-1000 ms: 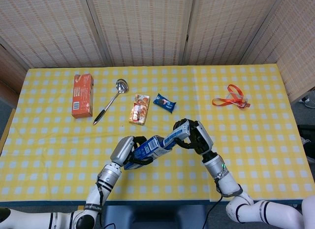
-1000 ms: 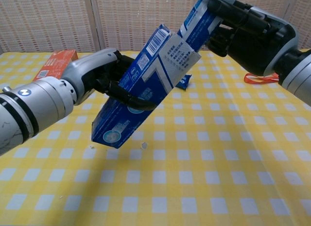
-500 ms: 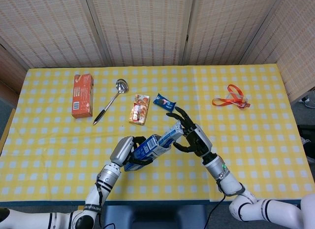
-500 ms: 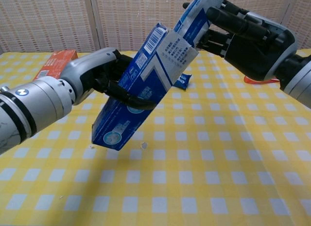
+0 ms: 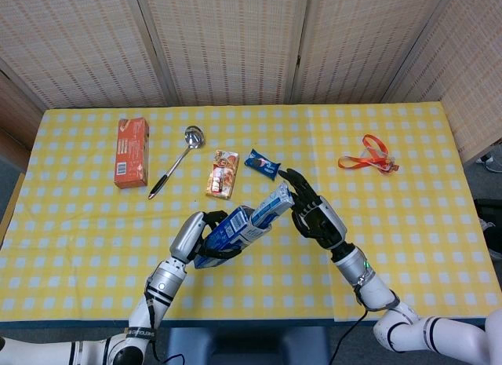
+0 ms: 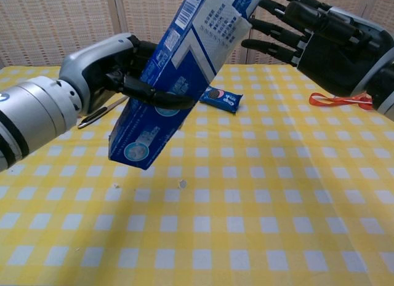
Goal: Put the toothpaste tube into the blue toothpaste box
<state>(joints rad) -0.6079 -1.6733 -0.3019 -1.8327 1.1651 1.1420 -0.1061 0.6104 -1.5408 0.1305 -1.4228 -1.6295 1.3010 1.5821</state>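
Note:
My left hand (image 5: 193, 238) grips the blue toothpaste box (image 5: 230, 230) around its middle and holds it tilted above the table, open end up and to the right. The blue-and-white toothpaste tube (image 5: 274, 206) pokes out of that open end, its lower part hidden inside. My right hand (image 5: 318, 217) is just right of the tube's end, fingers spread and holding nothing. In the chest view the box (image 6: 173, 83) rises from the left hand (image 6: 98, 80), and the right hand (image 6: 329, 37) points its fingertips at the tube (image 6: 241, 0). Whether they touch is unclear.
On the yellow checked tablecloth (image 5: 408, 216) lie an orange box (image 5: 131, 151), a metal ladle (image 5: 176, 162), a snack packet (image 5: 223, 174) and a blue biscuit packet (image 5: 262, 164) behind the hands. An orange lanyard (image 5: 369, 156) lies at the far right.
My right hand let go of the tube, spread its fingers and drew slightly back. My left hand raised the box, and the tube now sits deeper in it.

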